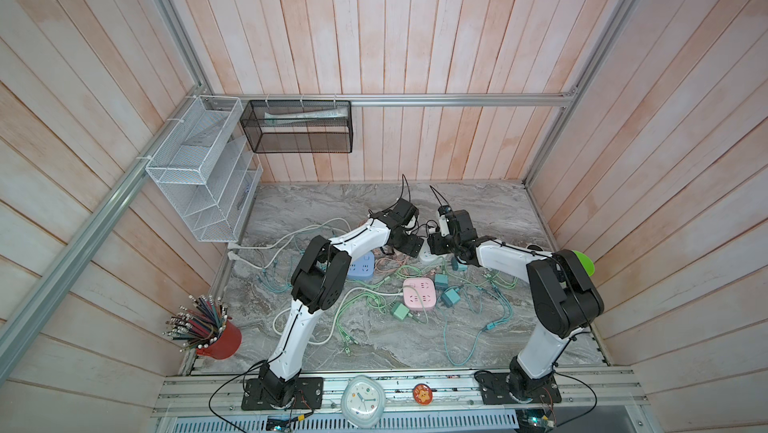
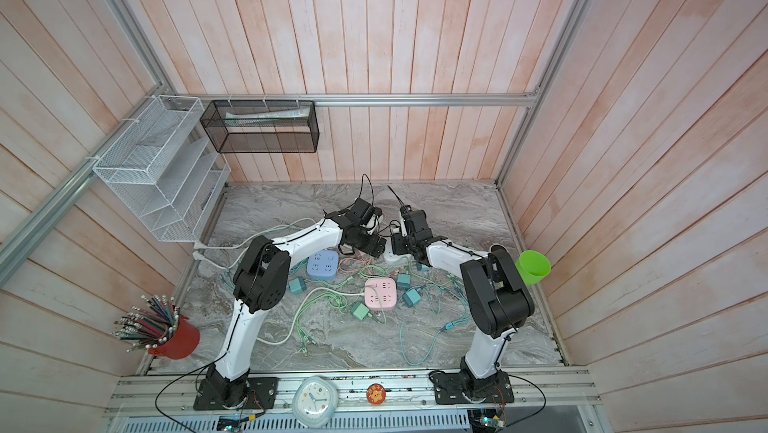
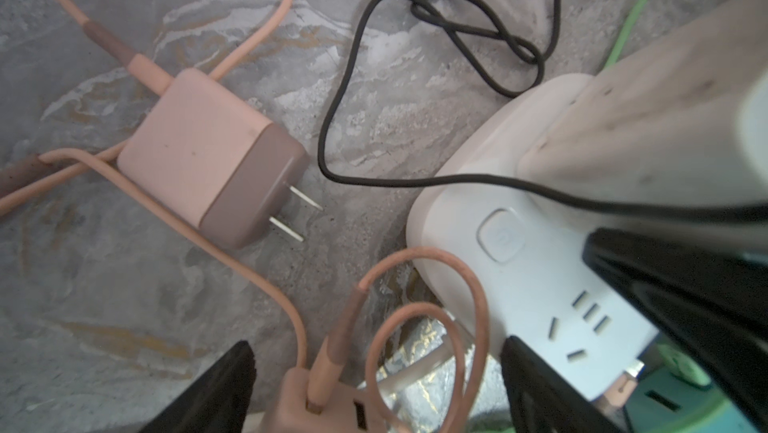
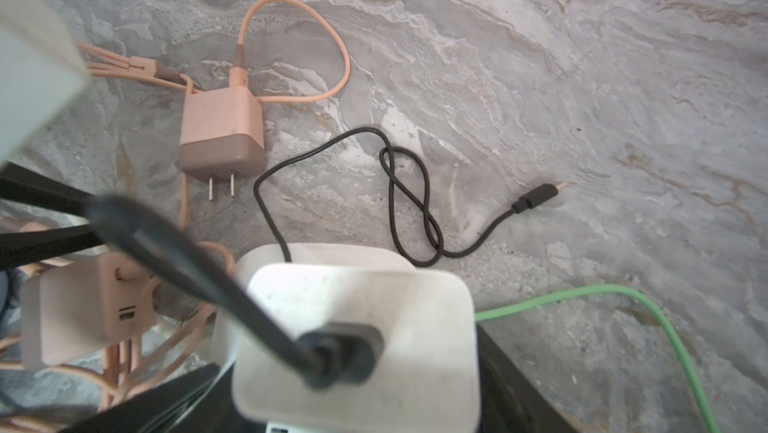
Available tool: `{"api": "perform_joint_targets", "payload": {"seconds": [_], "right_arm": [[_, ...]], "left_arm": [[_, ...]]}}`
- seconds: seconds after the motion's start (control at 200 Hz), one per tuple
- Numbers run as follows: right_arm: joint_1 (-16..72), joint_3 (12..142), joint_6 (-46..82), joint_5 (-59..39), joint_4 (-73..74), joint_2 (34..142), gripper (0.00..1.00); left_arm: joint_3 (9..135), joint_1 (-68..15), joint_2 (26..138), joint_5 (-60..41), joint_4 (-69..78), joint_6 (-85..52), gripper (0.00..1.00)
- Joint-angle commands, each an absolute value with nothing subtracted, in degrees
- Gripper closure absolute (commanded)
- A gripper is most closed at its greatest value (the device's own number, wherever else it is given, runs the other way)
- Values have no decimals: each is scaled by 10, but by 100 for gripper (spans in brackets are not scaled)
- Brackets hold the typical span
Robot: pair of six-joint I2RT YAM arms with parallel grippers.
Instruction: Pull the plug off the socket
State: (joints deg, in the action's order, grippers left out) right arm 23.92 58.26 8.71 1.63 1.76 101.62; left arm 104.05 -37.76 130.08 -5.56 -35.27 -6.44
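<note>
In the left wrist view the left hand (image 3: 376,352), at the bottom of the frame, is wide open and holds nothing. One finger (image 3: 536,385) is over the white socket (image 3: 519,268) at the lower right, on the grey surface (image 3: 104,285). The white plug (image 4: 415,327) stands in the socket, bottom middle of the right wrist view, with a black cord (image 4: 208,281) coming from its top. The right hand (image 4: 345,372) has a finger on each side of the plug, but I cannot tell if it squeezes yet. The plug looks light, hard and smooth, so it may slip. It seems best to pinch its flat sides, not the bendy cord, and hold the light socket down.
</note>
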Motion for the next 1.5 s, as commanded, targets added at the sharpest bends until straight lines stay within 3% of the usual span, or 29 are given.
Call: {"api": "perform_joint_targets", "payload": {"seconds": [0.0,0.13,0.37,1.215,1.495], "right_arm": [[243,603,73,22,27,1033,36],[243,609,65,21,24,1042,48],[243,602,60,20,29,1031,57],[243,576,93,4,53,1018,64],[243,588,88,10,46,1013,67]], "left_arm": [[1047,-377,1328,-51,-378,-54,6],[1050,-377,1330,-54,-380,-54,6],[1063,-375,1340,-75,-380,-61,6],[1110,-375,1387,-154,-377,-96,5],[1106,-375,1406,-121,-406,-85,10]]}}
